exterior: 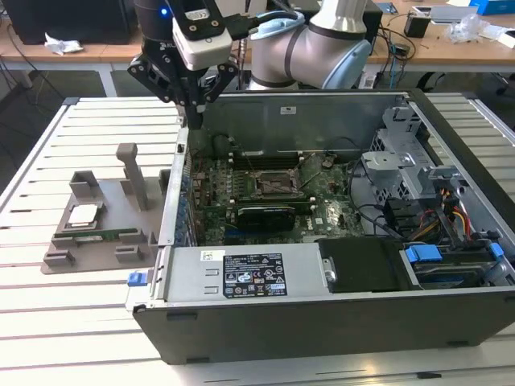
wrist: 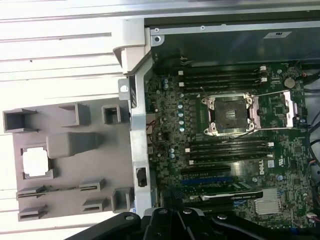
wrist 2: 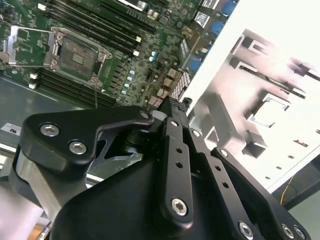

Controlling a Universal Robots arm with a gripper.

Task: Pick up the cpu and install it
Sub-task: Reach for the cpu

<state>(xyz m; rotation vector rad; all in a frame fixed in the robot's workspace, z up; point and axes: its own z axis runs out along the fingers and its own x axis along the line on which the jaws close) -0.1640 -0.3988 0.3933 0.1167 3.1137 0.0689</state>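
Plainly the pick-up stage, nothing grasped yet.
Over the slatted tabletop (exterior: 48,322), at the open computer case (exterior: 322,322) wall beside the grey holder (exterior: 96,245): end effector (exterior: 193,117) pressed together, empty (socket (exterior: 278,185) bare); cpu (exterior: 84,214) flat in that holder's recess, well apart; likely calls for opening wide and a level grip.

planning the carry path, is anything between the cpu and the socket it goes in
Yes. The case's side wall rises between the cpu on its grey holder and the socket, so a straight slide is blocked. The holder's tall post also stands near that line. The socket looks uncovered.
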